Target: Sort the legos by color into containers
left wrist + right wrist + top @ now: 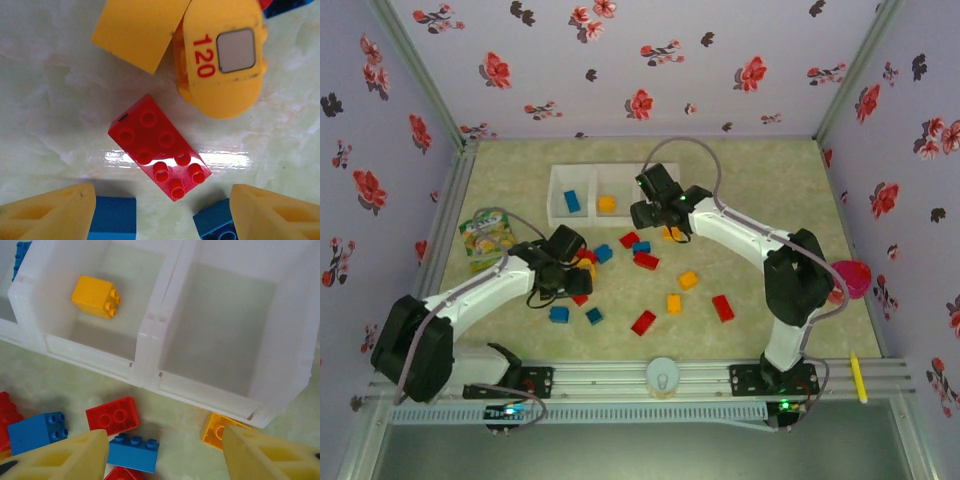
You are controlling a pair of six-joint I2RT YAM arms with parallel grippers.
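Observation:
The white tray (553, 196) stands at the back of the table. Its left compartment holds a blue brick (572, 201), its middle one a yellow brick (96, 296), and its right compartment (220, 325) is bare. My right gripper (167, 460) hovers open over the tray's front wall, above a red brick (112, 416), a blue brick (132, 452) and a yellow brick (220, 430). My left gripper (162, 215) hangs open, nothing between its fingers, just short of a red eight-stud brick (159, 146), with a blue brick (112, 217) by each finger. A yellow piece marked 120 (222, 60) lies beyond.
Loose red, blue and yellow bricks lie scattered across the middle of the table (750, 200). A green snack packet (485, 237) lies at the left, a pink cup (852, 277) at the right edge. A yellow stick (858, 378) and a white disc (662, 375) sit on the front rail.

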